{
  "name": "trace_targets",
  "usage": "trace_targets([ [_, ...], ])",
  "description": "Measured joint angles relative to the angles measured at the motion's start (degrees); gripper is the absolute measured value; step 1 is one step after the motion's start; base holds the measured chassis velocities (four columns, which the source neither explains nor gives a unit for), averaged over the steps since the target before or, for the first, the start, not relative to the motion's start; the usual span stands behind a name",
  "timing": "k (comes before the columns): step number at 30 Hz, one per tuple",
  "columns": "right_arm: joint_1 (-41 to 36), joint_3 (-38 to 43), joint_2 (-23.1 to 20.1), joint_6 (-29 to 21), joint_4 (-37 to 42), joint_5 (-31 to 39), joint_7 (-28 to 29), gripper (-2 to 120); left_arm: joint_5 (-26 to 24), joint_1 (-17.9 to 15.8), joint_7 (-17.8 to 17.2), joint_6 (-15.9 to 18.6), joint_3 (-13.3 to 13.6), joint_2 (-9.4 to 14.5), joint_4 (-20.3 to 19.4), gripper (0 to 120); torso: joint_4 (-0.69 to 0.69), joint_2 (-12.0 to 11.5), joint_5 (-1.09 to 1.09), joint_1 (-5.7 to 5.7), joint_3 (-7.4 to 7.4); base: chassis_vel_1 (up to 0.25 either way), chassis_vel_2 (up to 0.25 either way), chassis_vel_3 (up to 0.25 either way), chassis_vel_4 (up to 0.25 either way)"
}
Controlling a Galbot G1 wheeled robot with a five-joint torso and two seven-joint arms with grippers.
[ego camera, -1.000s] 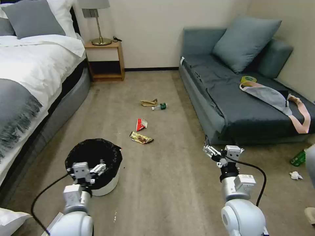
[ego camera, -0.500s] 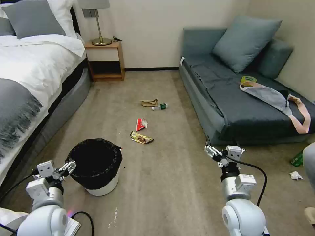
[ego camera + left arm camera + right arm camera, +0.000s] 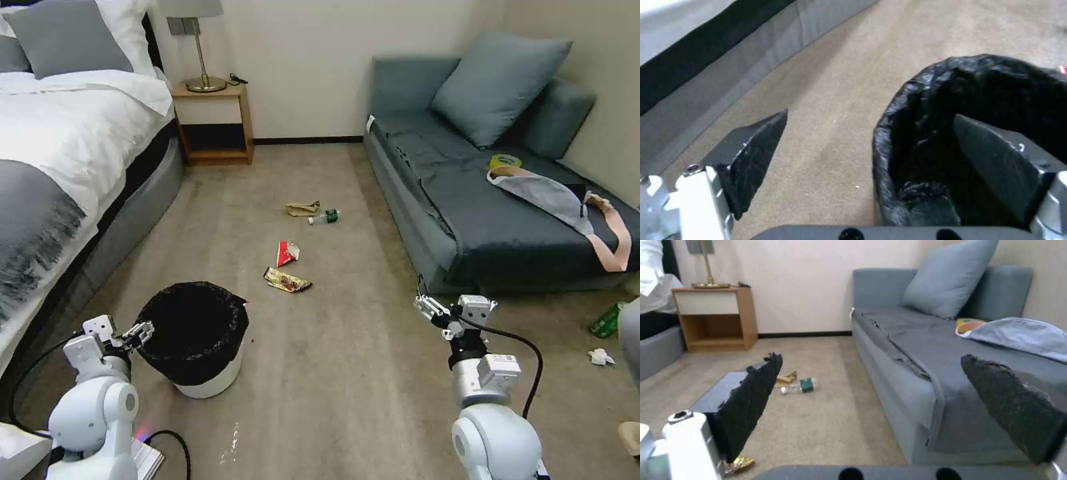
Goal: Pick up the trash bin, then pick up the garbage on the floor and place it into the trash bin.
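The trash bin, white with a black bag folded over its rim, stands on the carpet at the lower left. My left gripper is open at the bin's left side; in the left wrist view its jaws straddle the rim, one finger over the floor, one over the bag's inside. The garbage lies farther ahead: a gold-brown wrapper, a red-and-white packet, a brown paper bag and a small bottle. My right gripper hangs open and empty near the sofa's front corner.
A bed runs along the left and a grey sofa along the right, with a nightstand at the back wall. A yellow tape roll lies on the sofa. A green item and white tissue lie at the right.
My left arm swung from in front of the bin out to its left side, then edged up to the rim. The right arm, bin and litter stayed put.
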Motion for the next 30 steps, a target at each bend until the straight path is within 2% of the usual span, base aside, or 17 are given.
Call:
trace_targets([
  [4, 0.0, -0.3, 0.1, 0.0, -0.1, -0.2, -0.1, 100, -0.2, -1.2, -0.2, 0.2, 0.1, 0.7, 2.1, 100, 0.0, 0.0, 0.0, 0.0, 0.0, 0.0, 0.0, 0.0, 0.0],
  [12, -0.2, -1.5, 0.2, 0.0, 0.0, -0.7, -0.1, 100, -4.6, -2.4, -2.6, 1.8, 0.1, 2.0, 5.1, 100, 0.01, 0.0, 0.01, 0.0, 0.0, 0.0, 0.0, 0.0, 0.0],
  [21, -0.1, -2.0, 0.4, -0.1, 0.0, -0.8, -0.1, 100, -8.4, -4.7, -4.2, 1.9, 0.8, 3.5, 11.6, 100, 0.01, 0.0, 0.0, 0.0, 0.0, 0.0, 0.0, 0.0, 0.0],
  [30, 0.0, -1.9, 0.6, 0.0, -0.1, -0.9, -0.1, 100, -9.4, -6.6, -5.4, 2.4, 1.9, 3.4, 13.9, 98, 0.0, 0.0, 0.02, 0.0, 0.0, 0.0, 0.0, 0.0, 0.0],
])
